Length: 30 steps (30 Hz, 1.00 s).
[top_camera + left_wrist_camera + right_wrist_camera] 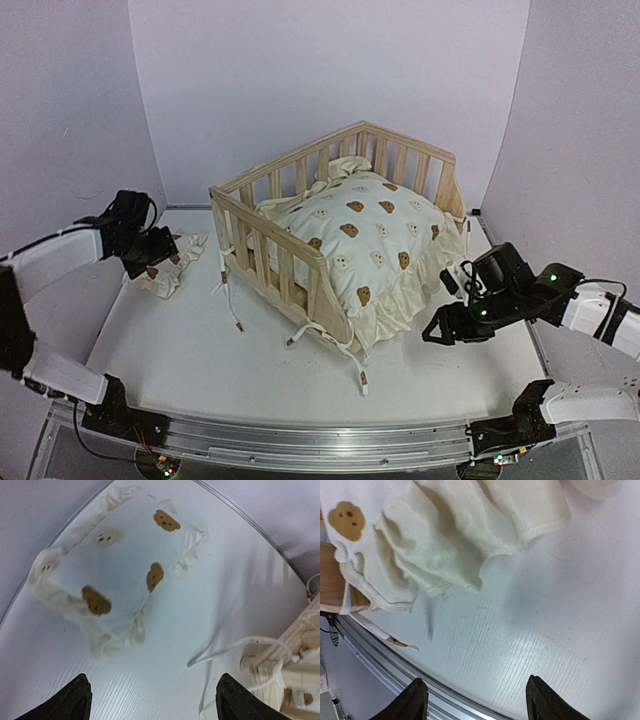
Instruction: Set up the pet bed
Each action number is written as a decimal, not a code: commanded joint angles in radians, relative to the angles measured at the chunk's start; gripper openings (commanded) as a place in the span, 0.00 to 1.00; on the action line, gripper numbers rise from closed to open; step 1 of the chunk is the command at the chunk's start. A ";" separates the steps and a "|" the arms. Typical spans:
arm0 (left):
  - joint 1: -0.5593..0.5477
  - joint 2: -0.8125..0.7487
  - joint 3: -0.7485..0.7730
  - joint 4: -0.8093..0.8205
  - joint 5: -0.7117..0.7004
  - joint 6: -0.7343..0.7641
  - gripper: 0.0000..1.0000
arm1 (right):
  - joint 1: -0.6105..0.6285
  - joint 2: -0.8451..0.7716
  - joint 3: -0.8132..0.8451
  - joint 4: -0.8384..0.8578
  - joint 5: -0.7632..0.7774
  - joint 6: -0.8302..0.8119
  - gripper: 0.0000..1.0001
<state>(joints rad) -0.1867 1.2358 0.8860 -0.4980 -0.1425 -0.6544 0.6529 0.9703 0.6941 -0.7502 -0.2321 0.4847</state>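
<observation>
The pet bed's pine frame (262, 232) stands mid-table, slatted rails on three sides. Its cream bear-print cushion (372, 236) fills it, and the ruffle spills over the open front right side. A small matching pillow (170, 272) lies flat on the table left of the frame. My left gripper (150, 262) hovers over that pillow, open and empty. The left wrist view has the pillow (115, 565) ahead of the open gripper (155, 705), with a frame corner (295, 670) at right. My right gripper (440, 328) is open beside the ruffle (470, 530). In its wrist view that gripper (477, 702) holds nothing.
Loose cushion ties (233, 305) trail on the white table in front of the frame; one tie (235, 647) runs near the frame corner. The table's metal front rail (380, 665) lies close under the right gripper. Purple walls close in on three sides.
</observation>
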 commanded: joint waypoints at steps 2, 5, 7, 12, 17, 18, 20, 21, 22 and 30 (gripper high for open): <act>0.030 0.370 0.422 0.009 -0.105 0.217 0.87 | -0.001 -0.046 0.083 -0.002 0.012 -0.046 0.69; 0.076 0.587 0.631 -0.097 -0.115 0.294 0.86 | -0.001 -0.060 0.097 -0.006 0.009 -0.054 0.69; 0.093 0.682 0.696 -0.103 -0.149 0.345 0.87 | -0.001 -0.076 0.104 -0.008 0.016 -0.057 0.70; 0.120 0.843 0.744 -0.146 -0.133 0.399 0.87 | -0.001 -0.078 0.143 -0.028 0.030 -0.096 0.72; 0.132 0.856 0.710 -0.131 -0.041 0.427 0.46 | -0.001 -0.064 0.192 -0.037 0.053 -0.123 0.72; 0.132 0.831 0.690 -0.114 -0.030 0.429 0.31 | -0.001 -0.060 0.205 -0.040 0.056 -0.127 0.72; 0.132 0.770 0.672 -0.104 -0.013 0.419 0.04 | -0.001 -0.052 0.239 -0.046 0.061 -0.131 0.72; 0.132 0.730 0.667 -0.102 0.010 0.408 0.00 | -0.001 -0.050 0.255 -0.047 0.062 -0.134 0.72; 0.130 0.674 0.660 -0.100 0.039 0.389 0.00 | -0.001 -0.050 0.271 -0.046 0.068 -0.138 0.73; 0.050 0.048 0.561 -0.051 0.214 0.197 0.00 | -0.001 -0.014 0.442 -0.070 0.153 -0.161 0.89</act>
<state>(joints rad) -0.0818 1.6260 1.4494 -0.6090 -0.0299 -0.3500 0.6529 0.9417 1.0264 -0.8299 -0.1394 0.3462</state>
